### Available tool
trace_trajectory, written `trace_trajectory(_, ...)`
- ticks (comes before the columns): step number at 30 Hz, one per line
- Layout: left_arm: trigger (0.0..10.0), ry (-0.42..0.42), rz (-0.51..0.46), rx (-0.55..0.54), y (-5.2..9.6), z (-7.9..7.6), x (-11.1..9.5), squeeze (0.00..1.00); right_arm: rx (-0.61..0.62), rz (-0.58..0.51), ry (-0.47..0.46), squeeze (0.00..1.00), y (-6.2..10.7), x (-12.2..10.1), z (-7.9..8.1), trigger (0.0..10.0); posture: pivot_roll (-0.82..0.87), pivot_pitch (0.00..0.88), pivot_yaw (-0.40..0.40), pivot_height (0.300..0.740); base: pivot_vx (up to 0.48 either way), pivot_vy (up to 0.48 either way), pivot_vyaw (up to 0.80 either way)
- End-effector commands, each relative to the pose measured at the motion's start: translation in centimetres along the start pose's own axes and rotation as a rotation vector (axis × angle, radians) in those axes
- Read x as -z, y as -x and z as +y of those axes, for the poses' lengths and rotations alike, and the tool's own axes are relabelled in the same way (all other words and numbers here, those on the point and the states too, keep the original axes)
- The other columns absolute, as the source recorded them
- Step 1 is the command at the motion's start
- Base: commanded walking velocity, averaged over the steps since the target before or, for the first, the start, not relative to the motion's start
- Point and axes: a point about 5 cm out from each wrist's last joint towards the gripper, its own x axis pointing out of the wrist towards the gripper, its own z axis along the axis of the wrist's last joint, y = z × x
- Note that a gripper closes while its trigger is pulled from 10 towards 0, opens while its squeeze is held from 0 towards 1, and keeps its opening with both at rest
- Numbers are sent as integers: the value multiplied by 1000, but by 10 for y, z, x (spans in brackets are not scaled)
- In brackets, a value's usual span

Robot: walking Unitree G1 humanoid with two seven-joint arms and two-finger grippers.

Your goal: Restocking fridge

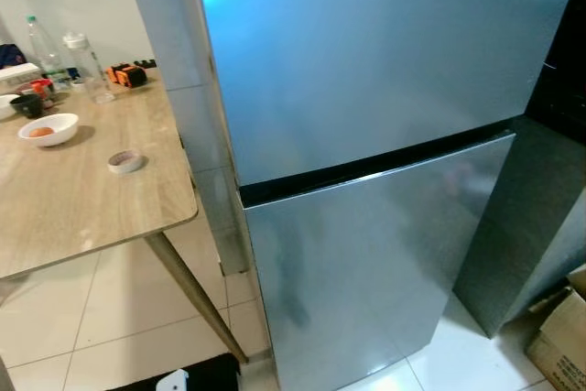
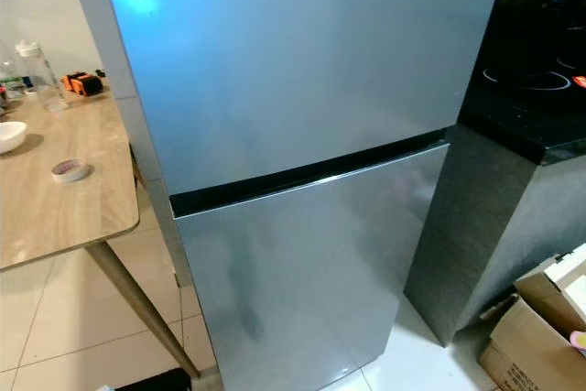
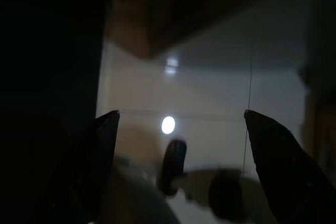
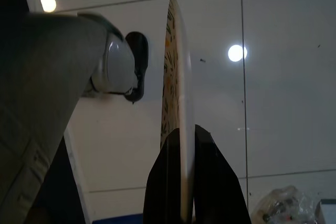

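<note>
A tall silver fridge (image 1: 366, 135) stands right before me, with its upper door (image 2: 302, 52) and lower door (image 2: 302, 272) both closed and a black seam between them. In the right wrist view my right gripper (image 4: 188, 132) is shut on a thin flat item (image 4: 176, 77) with a green and yellow print, seen edge-on above the white tiled floor. My left gripper (image 3: 179, 114) hangs open in the dark left wrist view, with nothing between its fingers.
A wooden table (image 1: 82, 199) stands to the left, bearing a white bowl (image 1: 48, 128) with an egg, bottles (image 1: 87, 66), a small tape roll (image 1: 124, 161) and other small things. A dark counter (image 2: 531, 107) stands to the right of the fridge, with cardboard boxes (image 2: 540, 336) on the floor.
</note>
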Motion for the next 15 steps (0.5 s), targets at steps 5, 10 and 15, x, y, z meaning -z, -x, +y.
trace_trajectory(5, 10000, 31, -267, 46, 0, 11, -75, 1000, -7, 0, -2, 0, 0, 1, 2, 10000, -75, 0, 19, 740, 0, 0, 0)
trace_trajectory(10, 10000, 16, -422, 236, 4, 1, -126, 1000, -9, 7, -4, 0, 0, 5, 3, 10000, -74, 7, 23, 740, 0, 0, 0)
trace_trajectory(15, 10000, -34, -479, 430, 11, -11, -156, 1000, -13, 15, -3, 0, 0, 9, 5, 10000, -74, 12, 24, 740, 0, 0, 0)
